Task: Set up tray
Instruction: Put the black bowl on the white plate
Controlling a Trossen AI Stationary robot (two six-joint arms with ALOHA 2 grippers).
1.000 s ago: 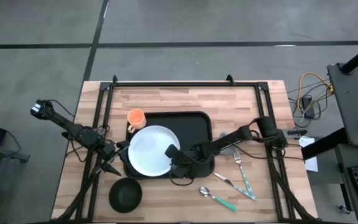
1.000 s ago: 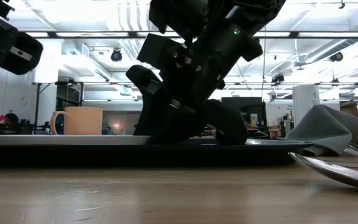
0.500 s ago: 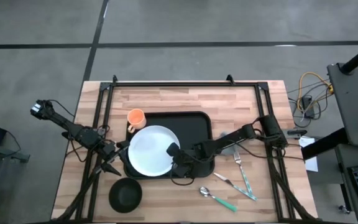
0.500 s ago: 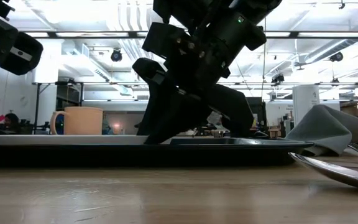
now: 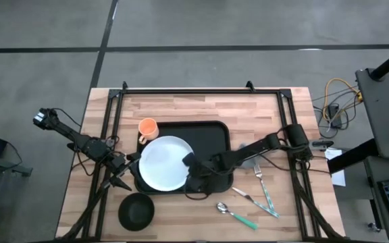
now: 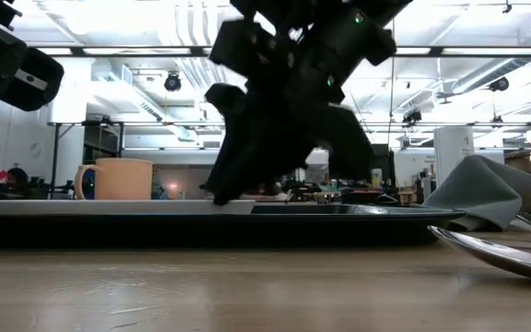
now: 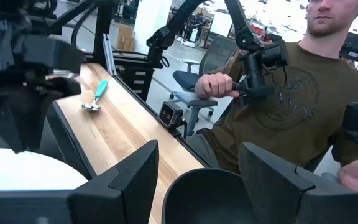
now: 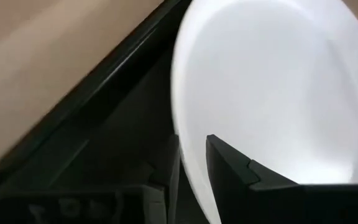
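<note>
The black tray [image 5: 215, 135] lies mid-table. The white plate [image 5: 162, 164] rests flat on its left near part, seen edge-on in the low view as plate [image 6: 100, 207]. My right gripper [image 5: 189, 164] reaches in from the table's right and stands narrowly open at the plate's right rim [image 8: 190, 168], one finger [image 8: 241, 180] over the rim and the other outside it over the tray floor. It has no hold. My left gripper [image 5: 120, 178] hangs open off the tray's left near corner, above the black bowl [image 7: 210, 193].
An orange cup [image 5: 147, 127] stands at the tray's far left corner and the black bowl [image 5: 136, 210] near the near edge. A grey napkin [image 5: 248, 162], fork [image 5: 258, 174], knife [image 5: 265, 202] and teal-handled spoon [image 5: 238, 214] lie right of the tray. A person [image 7: 278, 106] sits beyond the near edge.
In the low view, my right gripper's fingers have closed slightly. The gripper has tipped, risen off the tray and drawn slightly toward the table's right. The plate has stayed flat on the tray, and more of its rim shows.
</note>
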